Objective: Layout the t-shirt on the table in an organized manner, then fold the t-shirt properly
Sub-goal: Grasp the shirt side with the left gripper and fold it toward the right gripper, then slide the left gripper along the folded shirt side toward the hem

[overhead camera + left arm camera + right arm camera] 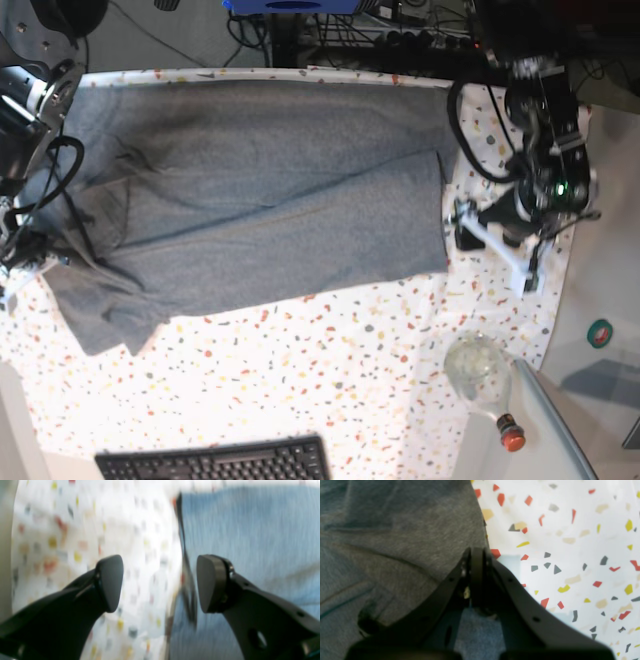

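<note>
The grey t-shirt (270, 200) lies spread across the speckled table (330, 350), with a sleeve bunched at the left end. My left gripper (466, 226) hovers at the shirt's right edge. In the blurred left wrist view, the left gripper (160, 583) is open and the t-shirt (250, 542) edge runs loose between the pads, beside the bare table (75, 530). My right gripper (477, 555) is shut, its tips pinched on the t-shirt (395, 542) border where cloth meets the table (570, 542). In the base view the right gripper (22, 268) is at the shirt's left end.
A glass bottle (480, 375) with a red cap lies on its side at the front right. A black keyboard (215, 462) lies at the front edge. Cables and equipment (400, 30) line the far side. A green roll (600, 333) sits off the table.
</note>
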Robot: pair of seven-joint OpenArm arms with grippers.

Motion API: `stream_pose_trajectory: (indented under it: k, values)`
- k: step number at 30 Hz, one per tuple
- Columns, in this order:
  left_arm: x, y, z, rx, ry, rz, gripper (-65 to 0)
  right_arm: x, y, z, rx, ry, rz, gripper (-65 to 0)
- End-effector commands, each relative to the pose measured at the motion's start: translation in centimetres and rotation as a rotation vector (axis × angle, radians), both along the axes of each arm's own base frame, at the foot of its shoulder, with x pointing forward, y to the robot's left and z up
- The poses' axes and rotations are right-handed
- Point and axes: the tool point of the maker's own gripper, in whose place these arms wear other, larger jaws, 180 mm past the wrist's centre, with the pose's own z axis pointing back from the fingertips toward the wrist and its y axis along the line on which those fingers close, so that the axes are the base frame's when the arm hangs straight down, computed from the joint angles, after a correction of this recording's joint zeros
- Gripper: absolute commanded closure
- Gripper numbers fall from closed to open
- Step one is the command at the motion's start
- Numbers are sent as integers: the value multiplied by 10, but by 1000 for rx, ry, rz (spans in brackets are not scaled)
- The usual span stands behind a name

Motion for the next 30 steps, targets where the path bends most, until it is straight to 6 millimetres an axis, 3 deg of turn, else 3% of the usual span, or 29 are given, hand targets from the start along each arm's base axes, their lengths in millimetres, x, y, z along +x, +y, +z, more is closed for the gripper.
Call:
stream_pose_trajectory:
  k: [1,4,7,17,26,28,29,30]
  values:
    - [15,8,4,5,-38,0,-443,16,-13,20,-28,-59,-8,0]
    - [35,7,-11,-2,-65,-23,-443,16,-13,20,-28,-57,-8,0]
    - [43,-5,-26,-14,-53,-60,-443,15,-14,20,-31,-56,-8,0]
    - [45,-23,-69,-97,9,-36,-443,16,-15,21,-32,-59,-9,0]
    - [43,-38,-85,-141,2,-18,-438,16,-15,21,-33,-59,-7,0]
    - [41,-38,-88,-145,8,-15,-388,16,-15,21,-33,-59,-7,0]
    - [40,-39,-90,-148,13,-14,-331,16,-14,21,-31,-59,-7,0]
    - [39,-39,-91,-154,16,-10,-234,16,-14,21,-31,-59,-7,0]
